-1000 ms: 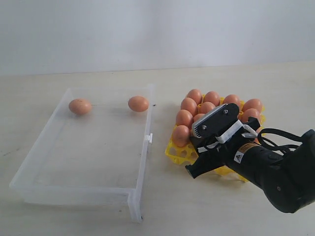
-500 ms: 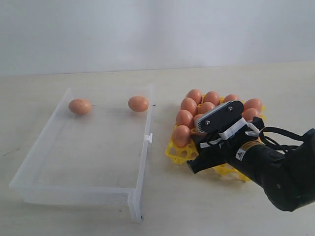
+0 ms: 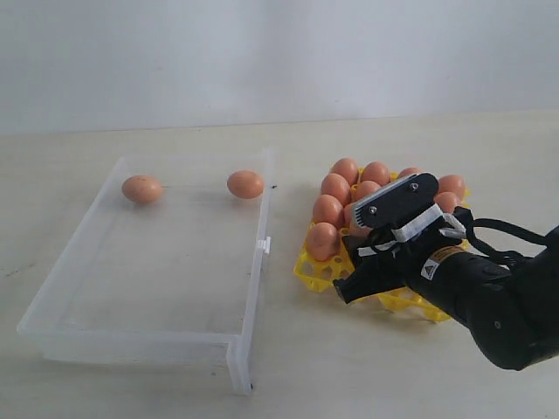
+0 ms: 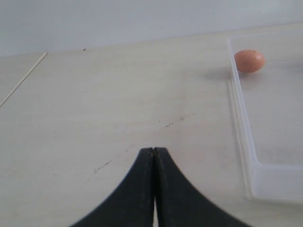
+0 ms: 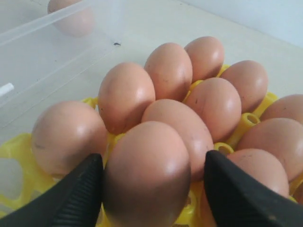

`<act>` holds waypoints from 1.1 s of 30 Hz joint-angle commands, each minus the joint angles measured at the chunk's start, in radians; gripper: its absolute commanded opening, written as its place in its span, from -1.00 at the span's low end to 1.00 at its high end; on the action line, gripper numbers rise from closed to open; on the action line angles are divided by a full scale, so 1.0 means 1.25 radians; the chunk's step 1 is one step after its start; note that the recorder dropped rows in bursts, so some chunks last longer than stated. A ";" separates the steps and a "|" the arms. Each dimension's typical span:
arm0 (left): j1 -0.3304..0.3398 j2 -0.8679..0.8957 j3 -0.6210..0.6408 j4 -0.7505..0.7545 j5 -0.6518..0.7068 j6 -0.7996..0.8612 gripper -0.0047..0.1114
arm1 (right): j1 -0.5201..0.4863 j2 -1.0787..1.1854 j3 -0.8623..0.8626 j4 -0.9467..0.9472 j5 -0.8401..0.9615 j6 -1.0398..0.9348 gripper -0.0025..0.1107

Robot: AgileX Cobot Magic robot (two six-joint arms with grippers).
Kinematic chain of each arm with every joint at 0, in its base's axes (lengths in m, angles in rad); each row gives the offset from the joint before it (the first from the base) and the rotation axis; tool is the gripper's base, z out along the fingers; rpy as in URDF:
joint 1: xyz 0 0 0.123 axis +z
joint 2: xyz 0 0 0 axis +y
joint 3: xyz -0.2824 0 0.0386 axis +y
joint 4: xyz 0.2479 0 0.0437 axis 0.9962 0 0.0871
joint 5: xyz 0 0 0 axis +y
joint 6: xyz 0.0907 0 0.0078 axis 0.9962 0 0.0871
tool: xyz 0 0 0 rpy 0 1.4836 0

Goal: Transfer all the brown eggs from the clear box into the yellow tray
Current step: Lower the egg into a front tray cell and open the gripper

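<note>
Brown egg (image 5: 147, 177) in yellow tray (image 3: 314, 272), right claw (image 5: 151, 163) apart around it: release. Next: rise, fetch two eggs (image 3: 245, 183) from clear box (image 3: 251, 305). Left claw (image 4: 154, 156) together.

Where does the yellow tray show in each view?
Exterior: tray right of centre, beside the box, partly behind the right gripper.
Left wrist: not in it.
Right wrist: tray across the picture's lower part, an egg in it between open jaws.
Shared landmark: the box, at the left wrist picture's right edge and the right wrist picture's upper left.
</note>
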 commanded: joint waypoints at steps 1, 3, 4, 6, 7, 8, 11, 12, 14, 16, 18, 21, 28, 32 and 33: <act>-0.005 -0.004 -0.003 -0.002 -0.005 -0.003 -0.92 | -0.005 0.003 -0.001 0.002 0.002 0.002 0.10; -0.005 -0.004 -0.003 -0.002 -0.005 -0.003 -0.92 | -0.005 0.007 -0.001 0.002 0.004 0.002 0.10; -0.005 -0.004 -0.003 -0.002 -0.005 -0.003 -0.92 | -0.005 0.008 -0.001 0.002 0.004 0.002 0.10; -0.005 -0.004 -0.003 -0.002 -0.005 -0.003 -0.92 | -0.005 0.013 -0.001 0.001 0.008 -0.001 0.10; -0.005 -0.004 -0.003 -0.002 -0.005 -0.003 -0.92 | -0.005 0.014 -0.001 0.001 0.013 -0.001 0.10; -0.005 -0.004 -0.003 -0.002 -0.005 -0.003 -0.92 | -0.005 0.017 -0.001 0.001 0.020 -0.001 0.10; -0.005 -0.004 -0.003 -0.002 -0.005 -0.003 -0.92 | -0.005 0.020 -0.002 0.001 0.046 -0.001 0.10; -0.005 -0.004 -0.003 -0.002 -0.005 -0.003 -0.92 | -0.005 0.020 -0.002 0.001 0.053 -0.001 0.10; -0.005 -0.004 -0.003 -0.002 -0.005 -0.003 -0.92 | -0.005 0.019 -0.002 0.001 0.052 -0.005 0.12; -0.005 -0.004 -0.003 -0.002 -0.005 -0.003 -0.92 | -0.005 0.019 -0.002 0.006 0.054 -0.005 0.17; -0.005 -0.004 -0.003 -0.002 -0.005 -0.003 -0.92 | -0.005 0.019 -0.002 0.014 0.054 -0.005 0.20; -0.005 -0.004 -0.003 -0.002 -0.005 -0.003 -0.92 | -0.005 0.019 -0.002 0.024 0.054 -0.007 0.23; -0.005 -0.004 -0.003 -0.002 -0.005 -0.003 -0.92 | -0.005 0.015 -0.002 0.024 0.054 -0.007 0.25; -0.005 -0.004 -0.003 -0.002 -0.005 -0.003 -0.92 | -0.005 -0.001 -0.002 0.029 0.044 -0.007 0.25; -0.005 -0.004 -0.003 -0.002 -0.005 -0.005 -0.92 | -0.005 -0.001 -0.002 0.029 0.040 -0.007 0.24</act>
